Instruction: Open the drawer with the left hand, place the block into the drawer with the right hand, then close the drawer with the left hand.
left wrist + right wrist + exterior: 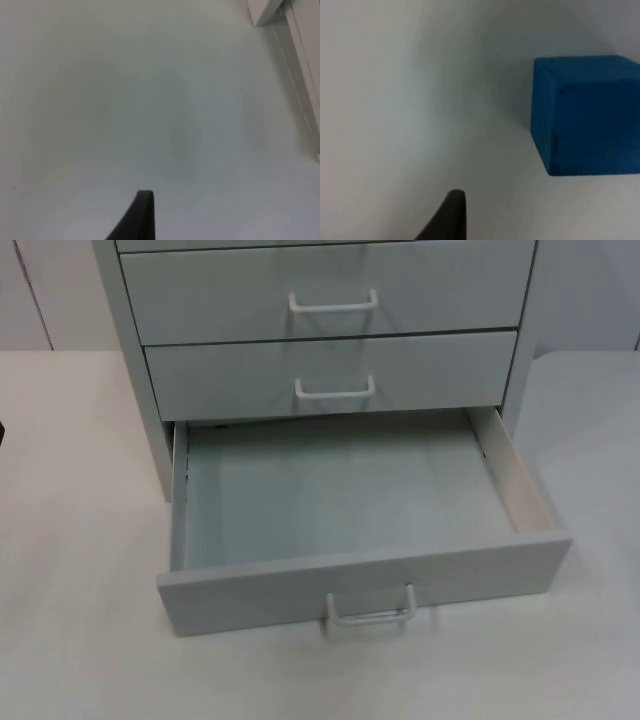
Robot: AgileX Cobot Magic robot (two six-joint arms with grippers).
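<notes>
The grey cabinet's bottom drawer (300, 585) stands pulled out toward me in the top view, its white handle (371, 612) at the front and nothing inside it. A blue cube block (587, 115) rests on the white table in the right wrist view. My right gripper (447, 217) hangs over the table a short way beside the block, not touching it. My left gripper (142, 217) is over bare table, with the cabinet's edge (305, 60) off to one side.
Two upper drawers (330, 285) (335, 370) are shut, each with a white handle. The open drawer juts far out over the table front. White table (80, 540) stretches on both sides of the cabinet.
</notes>
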